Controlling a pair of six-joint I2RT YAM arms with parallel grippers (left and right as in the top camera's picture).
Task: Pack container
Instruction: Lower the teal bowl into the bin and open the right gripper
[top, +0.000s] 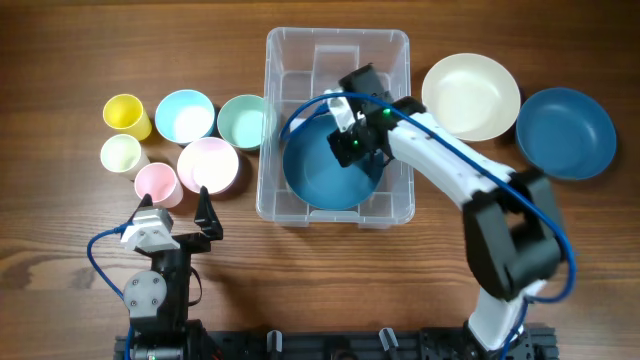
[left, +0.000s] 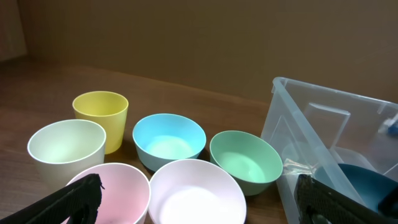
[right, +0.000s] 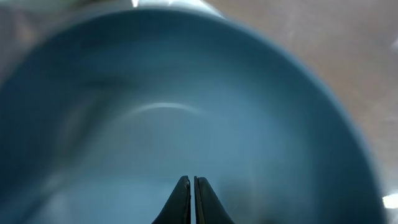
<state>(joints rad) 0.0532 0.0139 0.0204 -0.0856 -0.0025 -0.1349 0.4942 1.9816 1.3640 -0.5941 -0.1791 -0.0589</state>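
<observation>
The clear plastic container (top: 275, 60) stands at the middle back of the table and also shows at the right of the left wrist view (left: 292, 124). A large dark blue bowl (top: 315, 175) lies inside it. My right gripper (top: 347, 143) reaches down into this bowl. In the right wrist view its fingers (right: 191, 183) are shut together with nothing seen between them, and the bowl's blue inside (right: 155, 93) fills the frame. My left gripper (top: 190, 212) is open and empty near the table's front left, its fingers (left: 199, 199) spread in front of the pink cup and white bowl.
Left of the container stand a yellow cup (top: 126, 113), a light blue bowl (top: 184, 115), a green bowl (top: 242, 120), a cream cup (top: 121, 153), a pink cup (top: 156, 182) and a white bowl (top: 208, 165). To the right lie a cream bowl (top: 470, 95) and a dark blue bowl (top: 566, 132).
</observation>
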